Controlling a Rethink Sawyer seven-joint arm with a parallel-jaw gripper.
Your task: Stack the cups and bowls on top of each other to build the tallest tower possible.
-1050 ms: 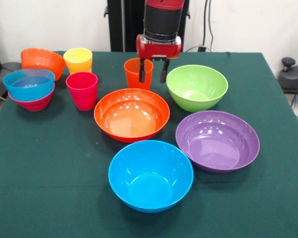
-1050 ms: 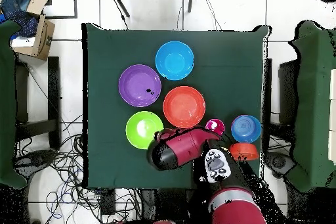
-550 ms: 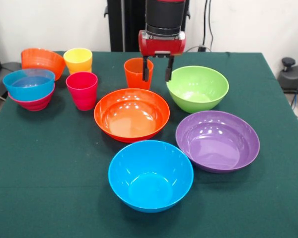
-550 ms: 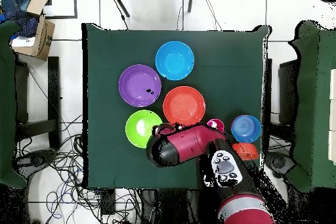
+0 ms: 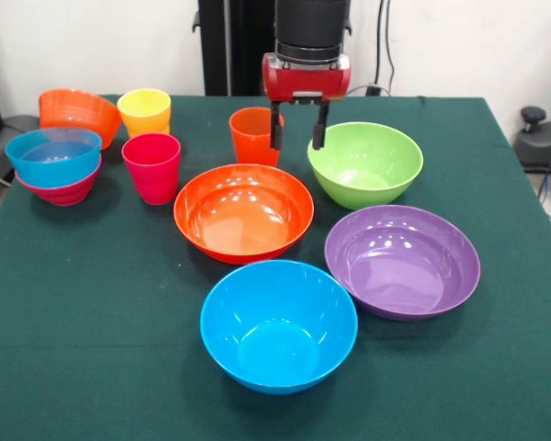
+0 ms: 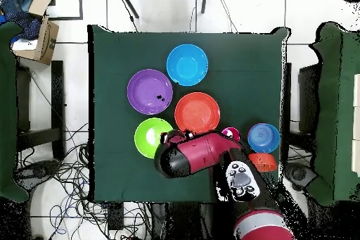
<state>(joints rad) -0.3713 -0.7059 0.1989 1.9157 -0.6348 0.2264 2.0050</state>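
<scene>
My gripper hangs open and empty above the table, between the orange cup and the lime green bowl, its right finger at the bowl's left rim. In front lie the large orange bowl, the purple bowl and the blue bowl. At the left stand the yellow cup and the red-pink cup. The translucent blue bowl sits nested in the magenta bowl, with the translucent orange bowl behind. In the overhead view my arm only partly hides the gripper.
The dark green tablecloth reaches every table edge. From above, the blue bowl, purple bowl, orange bowl and green bowl cluster mid-table. A cardboard box and cables lie on the floor outside.
My gripper has shifted sideways from beside the orange cup toward the lime green bowl's rim, staying open. No cup or bowl has moved.
</scene>
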